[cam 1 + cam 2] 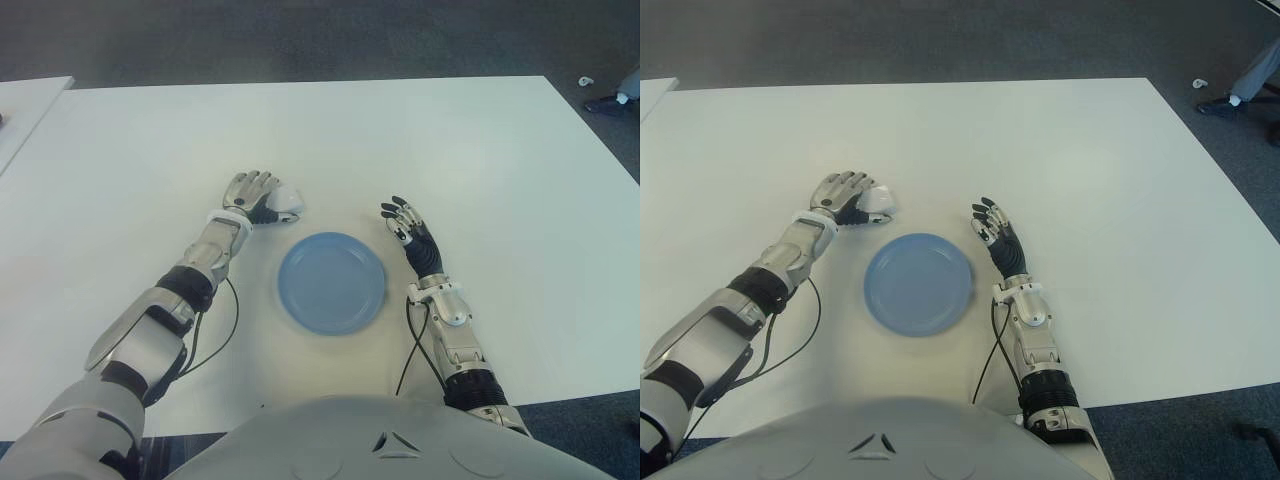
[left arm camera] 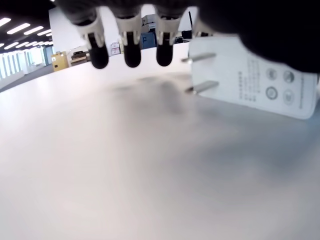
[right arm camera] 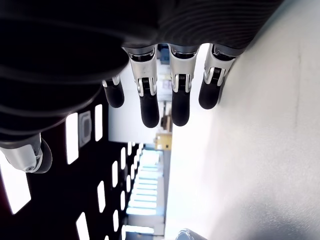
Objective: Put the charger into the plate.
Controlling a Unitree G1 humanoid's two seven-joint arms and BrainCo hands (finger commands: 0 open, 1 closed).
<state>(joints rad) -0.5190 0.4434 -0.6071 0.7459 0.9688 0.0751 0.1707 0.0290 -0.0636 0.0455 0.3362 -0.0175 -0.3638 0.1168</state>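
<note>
Charger: my left hand is at the white charger, just beyond the plate's far-left rim, grip unclear.
Right hand: hanging relaxed and empty, right of the plate.

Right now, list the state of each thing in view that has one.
White plug-in charger: on the table beside the plate, under the left hand's fingers, prongs bare.
Round blue plate: upright, empty.
Left hand: over the charger, grip unclear.
Right hand: right of the plate, open, empty.
</note>
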